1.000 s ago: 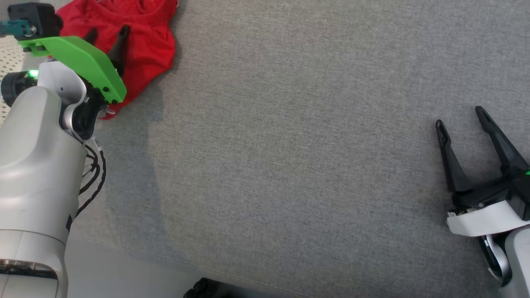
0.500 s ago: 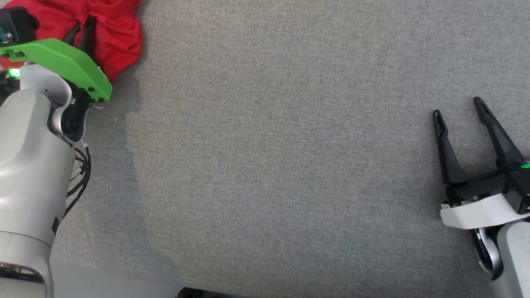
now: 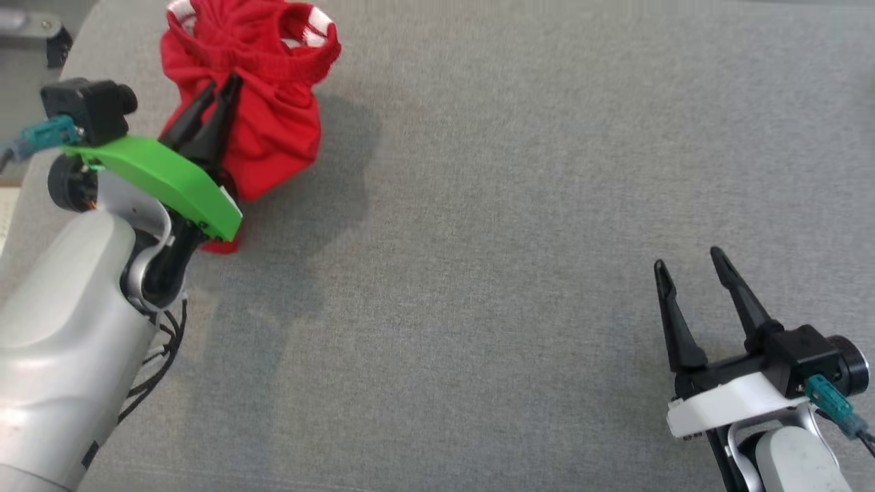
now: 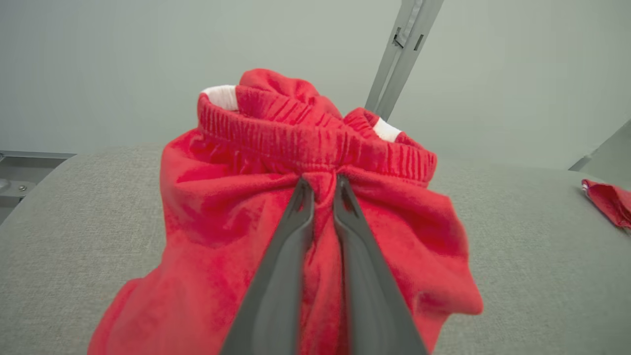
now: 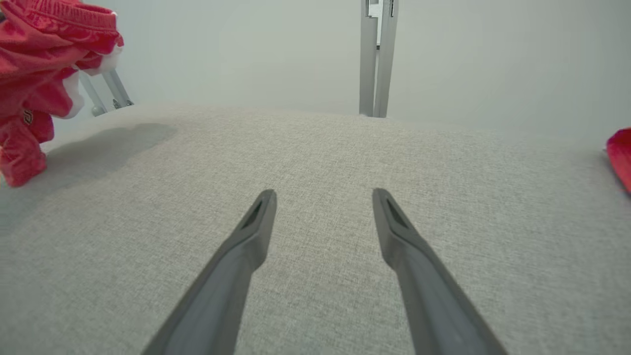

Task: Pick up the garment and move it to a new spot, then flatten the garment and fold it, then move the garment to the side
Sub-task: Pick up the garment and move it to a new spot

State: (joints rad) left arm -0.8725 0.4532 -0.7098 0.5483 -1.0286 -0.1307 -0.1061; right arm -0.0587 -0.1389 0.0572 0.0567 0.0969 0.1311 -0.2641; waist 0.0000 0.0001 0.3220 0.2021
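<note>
Left claw (image 3: 222, 82) is clamped on the garment (image 3: 273, 130), which hangs bunched over the far-left tabletop (image 3: 513, 239). Right claw (image 3: 688, 260) is spread and empty. Pick-up appears achieved; relocation, flattening, folding and side placement are outstanding.

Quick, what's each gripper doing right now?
Left gripper: shut on the garment, pinching its red fabric.
Right gripper: open, holding nothing.

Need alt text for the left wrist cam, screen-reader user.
The left tool is pinched shut on a fold of the bunched red garment, just under its gathered band with white trim showing at the top. Below is the grey fabric surface, behind it a pale wall and a metal post.
</note>
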